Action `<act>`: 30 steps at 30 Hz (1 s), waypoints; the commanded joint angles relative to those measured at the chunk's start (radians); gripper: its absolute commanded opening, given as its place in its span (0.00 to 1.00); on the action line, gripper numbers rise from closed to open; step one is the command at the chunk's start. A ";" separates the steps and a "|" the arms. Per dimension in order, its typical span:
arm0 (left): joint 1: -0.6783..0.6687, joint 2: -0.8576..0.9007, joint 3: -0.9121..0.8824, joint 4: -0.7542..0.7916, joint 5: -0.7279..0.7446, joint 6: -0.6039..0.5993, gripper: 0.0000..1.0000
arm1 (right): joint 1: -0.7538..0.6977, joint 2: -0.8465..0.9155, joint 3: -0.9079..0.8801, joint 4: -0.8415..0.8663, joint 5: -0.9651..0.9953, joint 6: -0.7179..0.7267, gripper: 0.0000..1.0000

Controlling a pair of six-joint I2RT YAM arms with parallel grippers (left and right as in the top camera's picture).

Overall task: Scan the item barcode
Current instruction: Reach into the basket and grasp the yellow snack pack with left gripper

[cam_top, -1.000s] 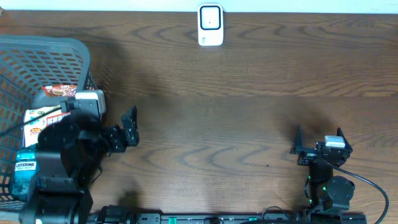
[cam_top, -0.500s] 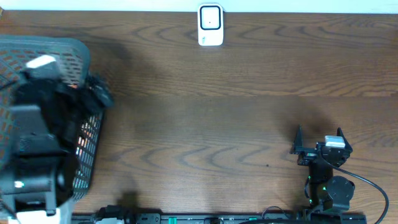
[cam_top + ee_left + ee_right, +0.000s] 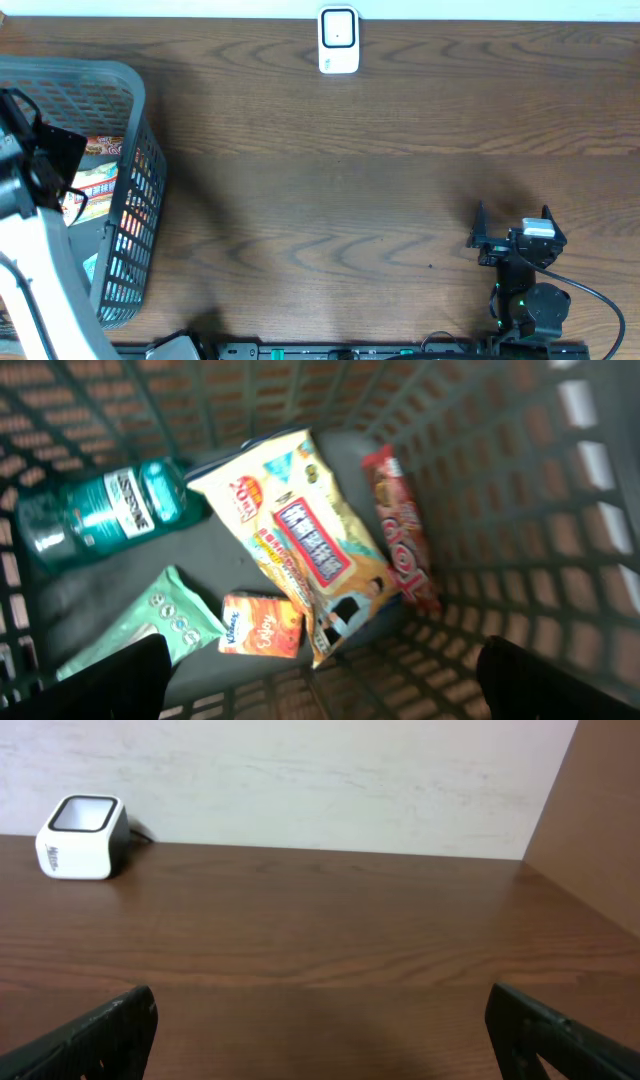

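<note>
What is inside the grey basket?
A teal Listerine bottle, yellow snack bag, red snack packet, green pouch and small orange packet. Whatever lies under the snack bag is covered.

Yellow snack bag (image 3: pixel 310 550) flat in basket (image 3: pixel 520 510); white scanner (image 3: pixel 338 40) well apart

Wooden table (image 3: pixel 380 190), two things on it.
Basket (image 3: pixel 140 110) below the left gripper (image 3: pixel 325 680); scanner (image 3: pixel 338 41) far ahead-left of the right gripper (image 3: pixel 512 218).

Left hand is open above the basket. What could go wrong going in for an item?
The yellow snack bag lies tight beside the orange pack and red packet, so the left hand might pinch two at once. The mesh wall of the basket stands close to them; the hand could snag it.
</note>
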 commanded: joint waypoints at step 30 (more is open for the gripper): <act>0.146 0.382 -0.263 0.280 0.123 -0.136 0.98 | -0.006 -0.005 -0.004 -0.002 -0.006 -0.013 0.99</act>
